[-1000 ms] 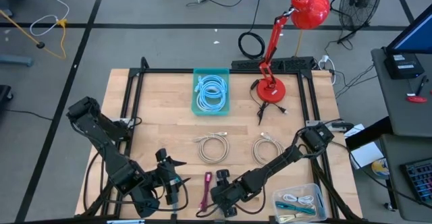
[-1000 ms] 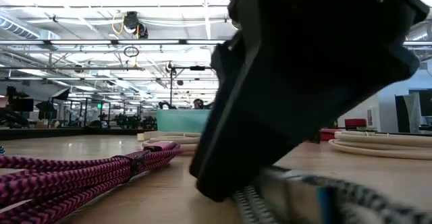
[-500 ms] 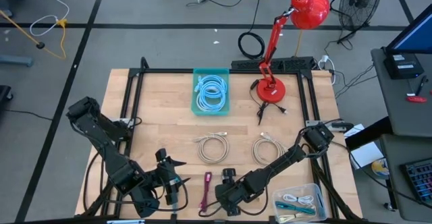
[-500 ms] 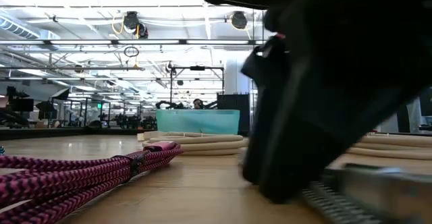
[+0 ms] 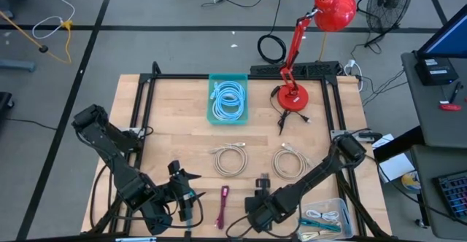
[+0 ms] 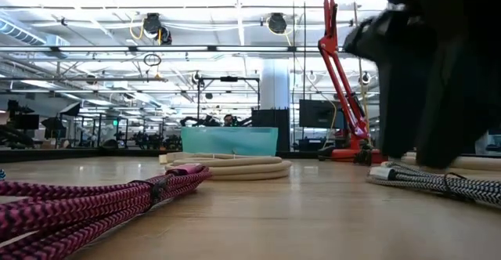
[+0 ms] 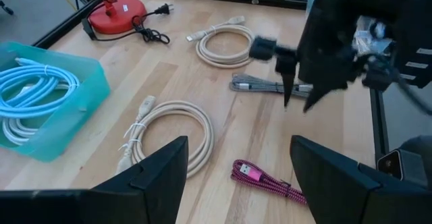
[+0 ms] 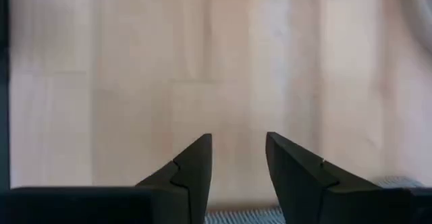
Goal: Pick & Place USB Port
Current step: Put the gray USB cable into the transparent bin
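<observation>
The grey braided USB cable (image 7: 260, 84) lies flat on the wood near the table's near edge, right of centre; the low view shows it too (image 6: 438, 183). My right gripper (image 7: 295, 104) points straight down over one end of it, fingers open a little (image 8: 237, 136), with a strip of the cable (image 8: 239, 217) just behind them. A pink braided cable (image 5: 222, 205) lies to its left. My left gripper (image 5: 186, 198) waits partly open near the near-left edge. My right gripper stands from above, pointing down, right over one end of the grey cable (image 7: 297, 88). Whether its fingertips touch the cable cannot be told; the cable lies flat on the table.
Two beige cable coils (image 5: 230, 159) (image 5: 289, 162) lie mid-table. A teal bin (image 5: 228, 100) of light-blue cables sits at the far side, next to a red desk lamp (image 5: 292, 96). A clear box (image 5: 321, 219) of cables stands at the near-right corner. A black frame borders the table.
My right gripper has travelled along the near edge toward the table's right, crossing the low view from centre to right. The grey cable has shifted the same way with it and now lies flat on the wood.
</observation>
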You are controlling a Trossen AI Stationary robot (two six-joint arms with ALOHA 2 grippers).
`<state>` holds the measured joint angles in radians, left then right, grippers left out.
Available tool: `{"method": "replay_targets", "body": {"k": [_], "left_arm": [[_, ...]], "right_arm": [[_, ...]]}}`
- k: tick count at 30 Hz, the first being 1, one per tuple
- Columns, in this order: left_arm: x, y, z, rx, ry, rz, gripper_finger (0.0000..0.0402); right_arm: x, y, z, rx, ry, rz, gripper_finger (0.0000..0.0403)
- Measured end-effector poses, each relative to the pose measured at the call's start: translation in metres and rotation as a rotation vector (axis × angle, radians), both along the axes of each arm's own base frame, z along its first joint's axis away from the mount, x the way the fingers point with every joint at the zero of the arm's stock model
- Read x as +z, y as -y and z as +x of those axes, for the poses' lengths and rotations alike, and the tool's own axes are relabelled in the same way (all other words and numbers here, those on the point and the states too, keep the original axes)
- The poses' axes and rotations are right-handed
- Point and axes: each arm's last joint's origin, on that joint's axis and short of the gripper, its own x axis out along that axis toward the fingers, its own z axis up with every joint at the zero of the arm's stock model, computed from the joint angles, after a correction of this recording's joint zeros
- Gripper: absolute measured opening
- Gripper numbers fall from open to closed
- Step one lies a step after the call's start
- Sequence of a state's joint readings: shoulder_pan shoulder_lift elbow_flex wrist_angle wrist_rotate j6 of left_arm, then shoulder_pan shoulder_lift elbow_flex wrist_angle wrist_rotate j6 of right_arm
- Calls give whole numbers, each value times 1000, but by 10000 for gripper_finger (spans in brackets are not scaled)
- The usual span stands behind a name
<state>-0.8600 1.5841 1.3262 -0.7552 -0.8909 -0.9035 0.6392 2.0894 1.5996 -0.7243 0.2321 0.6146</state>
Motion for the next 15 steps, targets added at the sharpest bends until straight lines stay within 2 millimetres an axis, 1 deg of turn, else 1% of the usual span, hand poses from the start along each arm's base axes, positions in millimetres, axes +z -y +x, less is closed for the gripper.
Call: {"method": "replay_targets", "body": {"k": [3, 7, 11, 15], "left_arm": [[0, 0, 0, 0, 0, 0, 262], [0, 0, 0, 1, 1, 1, 262], [-1, 0, 1, 6, 4, 8, 262], [-9, 3, 4, -2, -18, 49, 262]], "right_arm": [[8, -2, -4, -84, 15, 40, 132], [18, 4, -14, -366, -36, 111, 132], [22, 9, -25, -591, -157, 156, 132], [24, 15, -24, -734, -187, 199, 132]]}}
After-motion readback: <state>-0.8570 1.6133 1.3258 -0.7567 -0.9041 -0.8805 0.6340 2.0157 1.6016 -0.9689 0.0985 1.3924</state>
